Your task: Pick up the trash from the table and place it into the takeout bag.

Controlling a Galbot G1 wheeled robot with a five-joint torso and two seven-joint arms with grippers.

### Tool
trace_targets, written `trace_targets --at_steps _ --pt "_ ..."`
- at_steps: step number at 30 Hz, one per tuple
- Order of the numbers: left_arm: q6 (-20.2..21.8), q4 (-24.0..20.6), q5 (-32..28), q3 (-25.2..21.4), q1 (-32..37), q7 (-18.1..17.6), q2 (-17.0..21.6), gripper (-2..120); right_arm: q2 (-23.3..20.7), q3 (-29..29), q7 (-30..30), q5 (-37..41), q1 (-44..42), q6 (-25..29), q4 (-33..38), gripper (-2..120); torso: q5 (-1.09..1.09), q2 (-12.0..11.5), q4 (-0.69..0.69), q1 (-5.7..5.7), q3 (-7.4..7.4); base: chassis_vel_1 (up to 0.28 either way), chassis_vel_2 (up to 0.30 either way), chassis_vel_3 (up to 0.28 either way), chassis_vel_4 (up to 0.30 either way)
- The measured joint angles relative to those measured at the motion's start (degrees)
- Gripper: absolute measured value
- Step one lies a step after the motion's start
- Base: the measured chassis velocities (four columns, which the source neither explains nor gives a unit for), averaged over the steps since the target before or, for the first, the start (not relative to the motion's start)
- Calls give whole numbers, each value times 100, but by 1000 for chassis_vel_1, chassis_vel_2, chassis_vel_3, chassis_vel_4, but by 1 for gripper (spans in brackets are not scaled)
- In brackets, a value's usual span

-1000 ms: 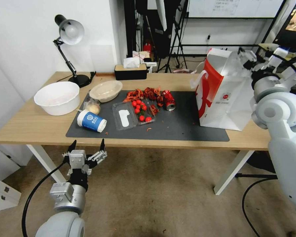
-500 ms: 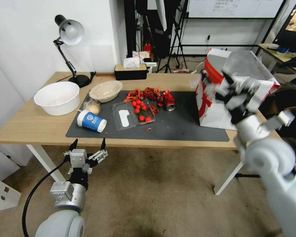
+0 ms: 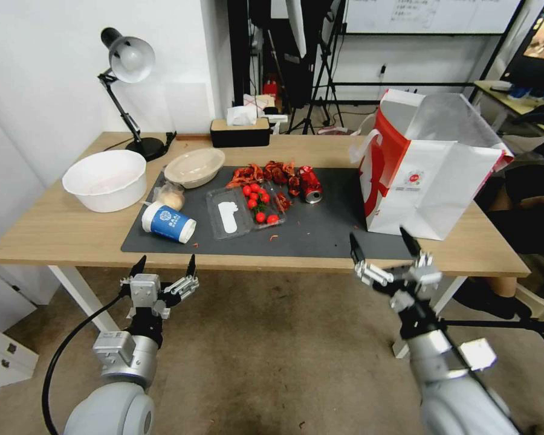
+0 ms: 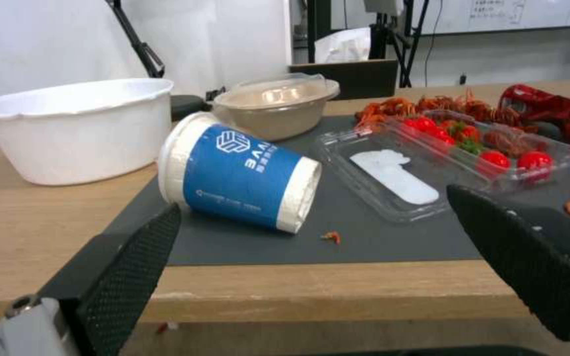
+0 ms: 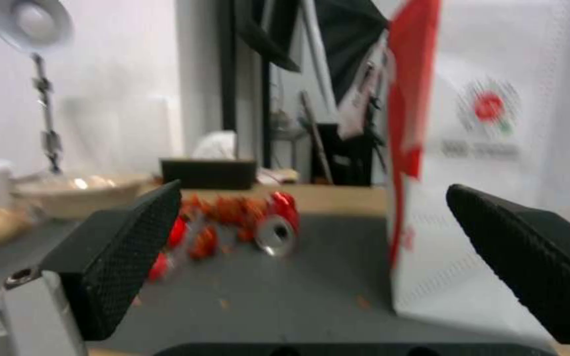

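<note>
Takeout bag [image 3: 432, 181] stands above right gripper [image 3: 385, 251]; both grippers' jaws spread, left gripper [image 3: 164, 266] empty.

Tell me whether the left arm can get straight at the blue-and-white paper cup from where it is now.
Probably yes. The left gripper hangs open just in front of the table's near edge, facing the blue-and-white paper cup, which lies on its side near the mat's front edge. Nothing stands between them.

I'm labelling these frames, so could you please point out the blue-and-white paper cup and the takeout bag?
blue-and-white paper cup [image 4: 242, 180]: left wrist view, blue side wall.
takeout bag [image 3: 432, 187]: head view, white front panel.
</note>
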Motion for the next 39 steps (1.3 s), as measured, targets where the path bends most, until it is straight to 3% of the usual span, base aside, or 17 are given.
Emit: trace_targets --at_steps 14,22,24,32,34,37,39 --pt "0 131 -12 16 -95 0 52 100 226 -332 393 -274 -93 236 -782 100 1 -1 0 1 1 0 0 0 0" --pt "1 143 -12 8 -102 1 52 100 208 -525 862 -176 340 -268 -715 100 1 -1 -1 1 1 0 0 0 0" --pt "1 143 -12 3 -107 1 53 100 110 -648 1083 55 706 -668 -626 100 1 -1 0 1 1 0 0 0 0" --pt "5 146 3 8 -112 3 26 100 -114 -941 1308 743 1684 -1234 -757 100 0 -1 -1 1 2 0 0 0 0" --pt "8 148 29 6 -110 5 2 100 -230 -1414 1560 1527 2762 -1611 -1241 100 2 -1 0 1 2 0 0 0 0" --pt "12 151 45 -5 -104 5 -24 100 -242 -1791 1757 1786 3533 -1692 -1829 100 2 -1 -1 2 2 0 0 0 0" --pt "12 152 46 -6 -104 5 -25 100 -242 -1822 1773 1810 3585 -1697 -1867 100 2 -1 -1 2 3 0 0 0 0"
